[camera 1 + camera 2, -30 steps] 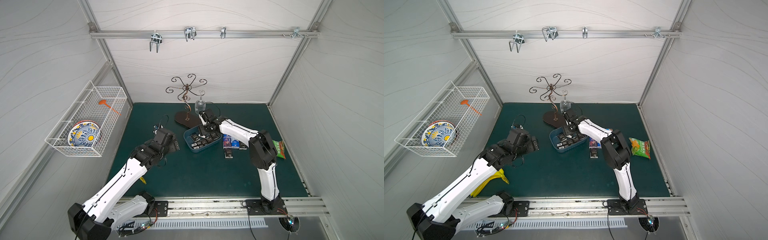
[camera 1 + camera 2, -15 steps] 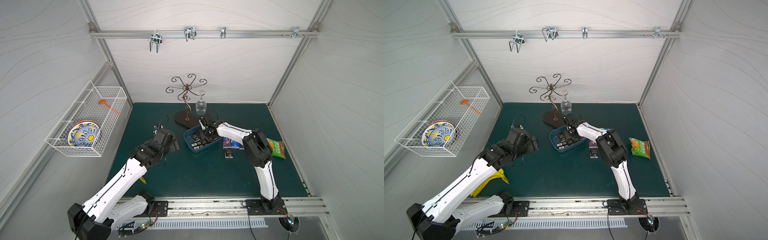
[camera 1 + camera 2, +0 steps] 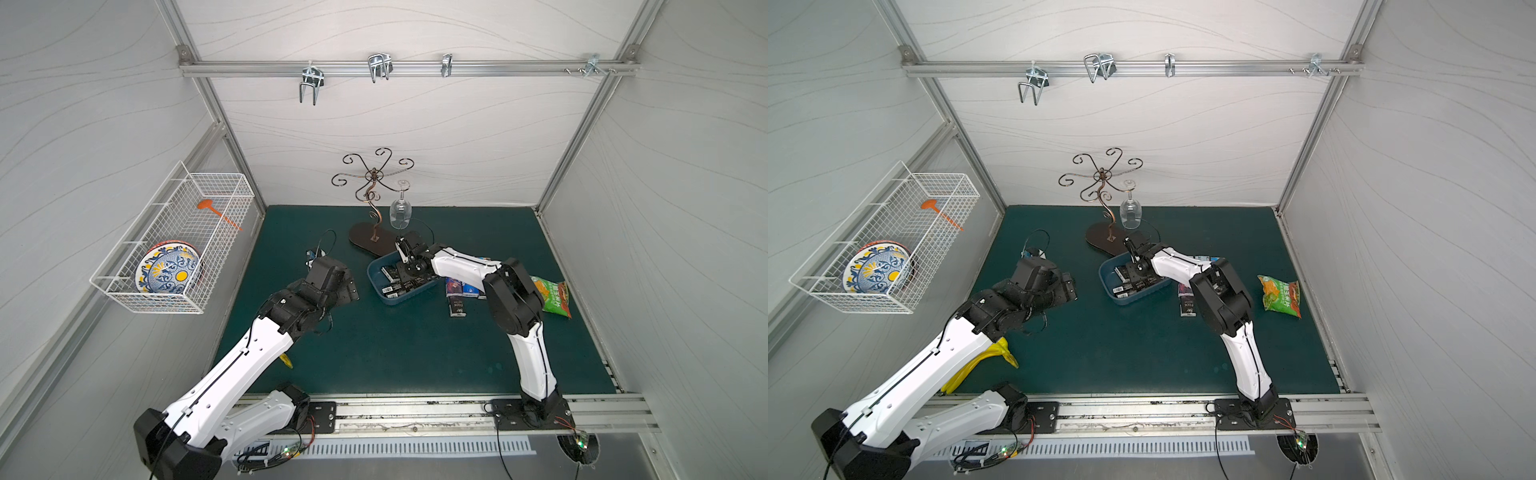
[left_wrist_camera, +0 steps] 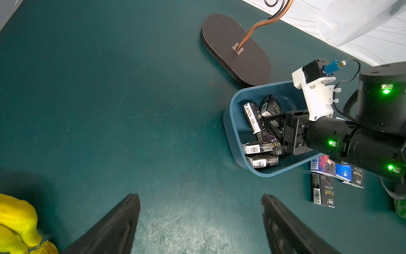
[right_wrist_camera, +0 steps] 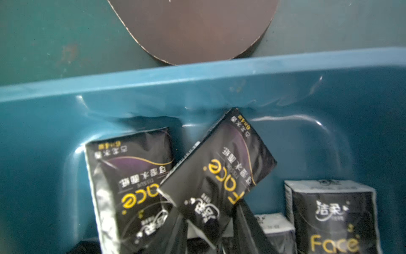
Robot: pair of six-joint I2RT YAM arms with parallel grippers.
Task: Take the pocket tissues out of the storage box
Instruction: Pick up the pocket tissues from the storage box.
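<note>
On the green mat point(image 3: 415, 353), the right gripper point(image 5: 208, 222) pinches a tilted tissue pack point(image 5: 222, 167) inside the blue box point(image 5: 131, 74); next, it likely needs lifting clear. The left gripper point(image 4: 198, 222) hangs wide open.

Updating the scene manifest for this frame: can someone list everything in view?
mat: 1, green, cell floor
storage box: 1, blue, mid-mat
pocket tissues: several black in the box; about four, black and blue, on the mat beside it
snack bag: 1, green-orange, mat, right of the box
glass rack: 1, copper on brown base, back of mat
wine glass: 1, clear, hanging inverted from the rack
wire basket: 1, white, left wall
plate: at least 1, blue-yellow, in the basket
utensil: 1, orange, in the basket
bananas: 1 bunch, yellow, under the left arm
hooks: four sets, silver, back-wall rail
left end effector: open, empty, over bare mat
right end effector: in the box, looks closed on one tilted black pack
</note>
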